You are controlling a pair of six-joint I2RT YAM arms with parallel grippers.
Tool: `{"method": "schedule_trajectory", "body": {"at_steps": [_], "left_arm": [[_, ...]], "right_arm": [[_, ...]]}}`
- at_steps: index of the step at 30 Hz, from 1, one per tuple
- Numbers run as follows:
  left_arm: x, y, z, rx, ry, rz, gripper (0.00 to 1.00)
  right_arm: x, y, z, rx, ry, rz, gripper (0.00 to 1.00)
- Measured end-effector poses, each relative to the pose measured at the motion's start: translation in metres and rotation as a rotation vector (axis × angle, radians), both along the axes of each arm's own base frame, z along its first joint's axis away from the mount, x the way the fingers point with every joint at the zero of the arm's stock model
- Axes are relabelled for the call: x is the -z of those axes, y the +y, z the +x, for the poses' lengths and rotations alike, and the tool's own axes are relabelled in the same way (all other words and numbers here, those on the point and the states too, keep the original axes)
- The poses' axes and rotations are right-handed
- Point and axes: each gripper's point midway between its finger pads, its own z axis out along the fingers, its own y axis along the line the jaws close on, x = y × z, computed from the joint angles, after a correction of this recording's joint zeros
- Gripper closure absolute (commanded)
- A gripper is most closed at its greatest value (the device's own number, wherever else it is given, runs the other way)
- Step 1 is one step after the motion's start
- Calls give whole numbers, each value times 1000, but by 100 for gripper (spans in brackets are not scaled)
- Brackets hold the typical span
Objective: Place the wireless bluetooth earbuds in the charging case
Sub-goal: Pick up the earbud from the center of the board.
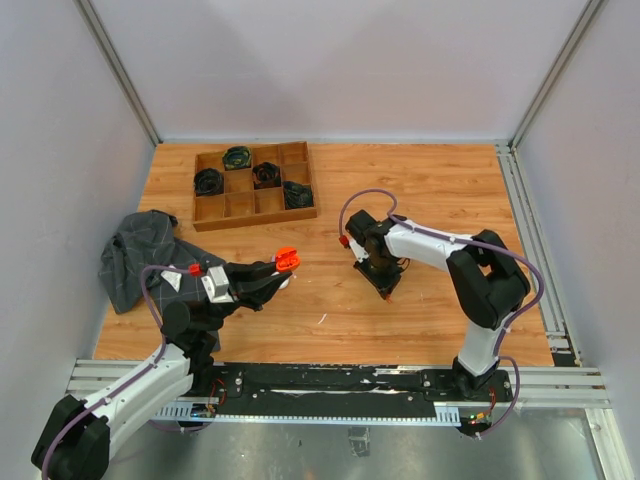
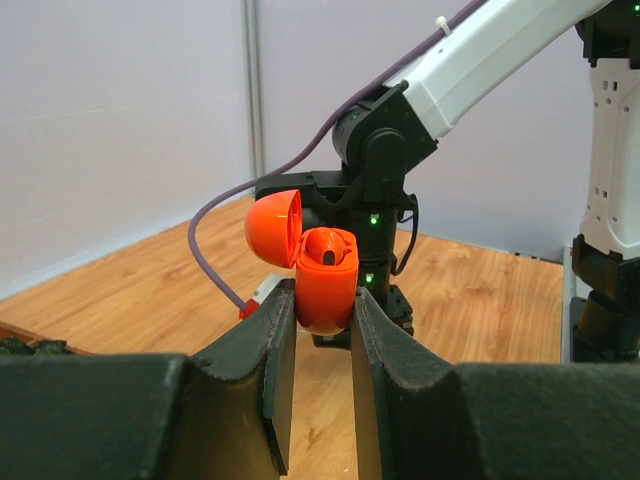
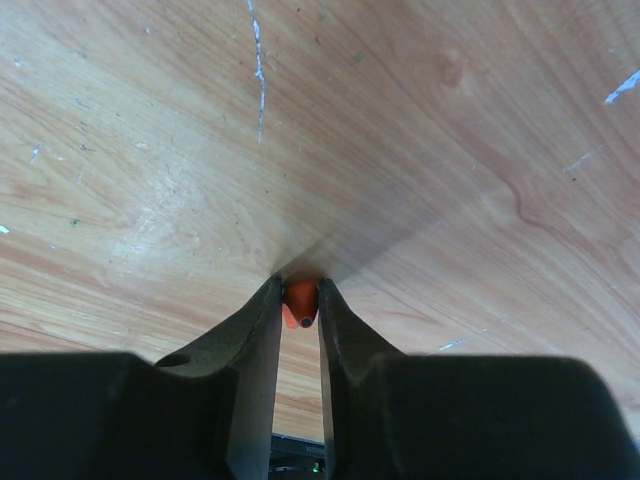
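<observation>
- The orange-red earbud [image 3: 300,303] is pinched between the tips of the right claw [image 3: 299,288]. The tips are down at the tabletop [image 1: 420,190], so whether it is lifted clear cannot be told.
- The right claw is narrow and closed on that earbud, with only its end showing between the fingers.
- The charging case [image 2: 325,275] is orange, with its lid hinged open to the left. It is gripped by the lower body in the left claw [image 2: 322,310] and held up off the tabletop, mouth facing up and toward the right arm.
- The left claw is narrow and clamped on the case sides.
- A dark slot shows inside the case mouth. Whether it is an empty well or a seated bud cannot be told.
- The lavender earbud is not made out in any view.
- Handling, judged: the earbud is tiny, very light, hard and smooth plastic. It is rounded, so it is likely to squirt or rotate out of a pinch. The best hold is across its widest part, leaving the stem end free to enter the well.
- The case is a stiff, glossy shell, probably slippery. The hold should stay on the body below the hinge, never on the lid.
- There is no brand, label or readable writing on the earbud, case or arms.
- Off to the side, a wooden tray [image 1: 210,215] and a grey cloth [image 1: 140,255] are not involved.
</observation>
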Motion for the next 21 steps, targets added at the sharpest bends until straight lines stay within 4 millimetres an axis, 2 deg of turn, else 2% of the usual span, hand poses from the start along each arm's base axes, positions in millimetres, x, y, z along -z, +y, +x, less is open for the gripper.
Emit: {"method": "schedule_trajectory", "body": {"at_steps": [7, 12, 16, 21], "left_arm": [[-1, 0, -1, 3, -4, -1, 100], [-2, 0, -1, 2, -7, -3, 100], [-2, 0, -1, 3, -8, -3, 100], [-3, 0, -2, 5, -14, -4, 100]], "right_arm": [[-2, 0, -9, 17, -4, 52, 86], [-18, 11, -5, 23, -62, 142, 87], [-42, 26, 4, 16, -152, 256, 88], [-87, 47, 17, -6, -298, 430, 90]]}}
